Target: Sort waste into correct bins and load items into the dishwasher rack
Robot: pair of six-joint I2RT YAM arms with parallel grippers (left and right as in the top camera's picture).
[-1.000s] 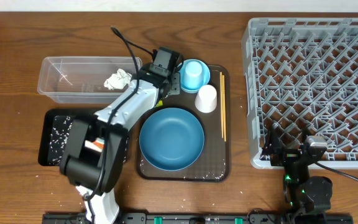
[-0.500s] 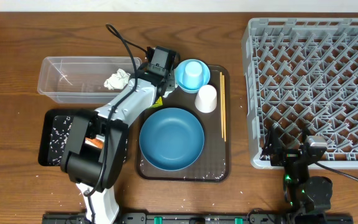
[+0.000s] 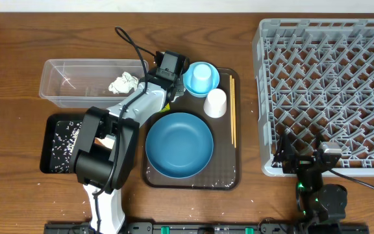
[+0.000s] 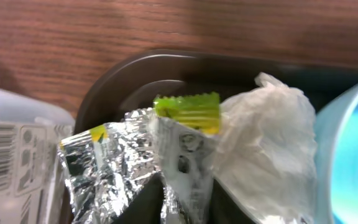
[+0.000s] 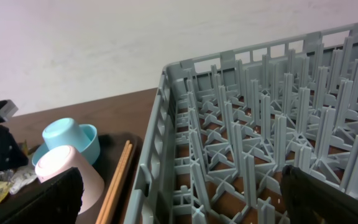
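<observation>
Up close, crumpled wrapper (image 4: 166, 149), print seemingly illegible, beside barcode-labelled tub (image 4: 17, 109); left pincer (image 3: 174, 83) state unclear, right pincer (image 5: 182, 199) spread.

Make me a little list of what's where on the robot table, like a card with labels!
Left gripper: at the wrapper, grip unclear
Right gripper: open, beside the rack
Clear tub: tissue
Black tray: rice
Brown tray: big blue bowl, small blue bowl, white cup, chopsticks

Crumpled silver-green wrapper (image 4: 173, 137) sits beside the light-blue bowl (image 4: 353, 155), white tissue (image 3: 123, 82) inside the clear tub (image 3: 63, 81).
</observation>
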